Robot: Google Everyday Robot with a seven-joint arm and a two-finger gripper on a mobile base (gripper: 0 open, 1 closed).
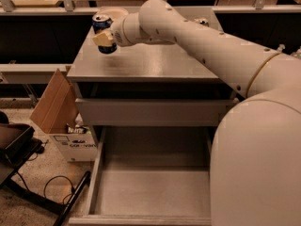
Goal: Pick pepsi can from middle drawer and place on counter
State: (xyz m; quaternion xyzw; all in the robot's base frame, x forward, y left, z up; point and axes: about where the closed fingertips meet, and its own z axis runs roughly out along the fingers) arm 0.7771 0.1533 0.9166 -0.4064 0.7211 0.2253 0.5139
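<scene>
Over the far-left corner of the counter [155,62], the hand [104,37] is clamped on the pepsi can [100,21], well away from the open middle drawer [150,192]. Releasing it tilted or not fully seated could tip it off the nearby left edge.

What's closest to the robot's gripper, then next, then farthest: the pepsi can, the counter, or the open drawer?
1. The pepsi can: held in the gripper, over the back-left part of the cabinet top.
2. The counter: right underneath.
3. The middle drawer: pulled open, low down at the front.
</scene>
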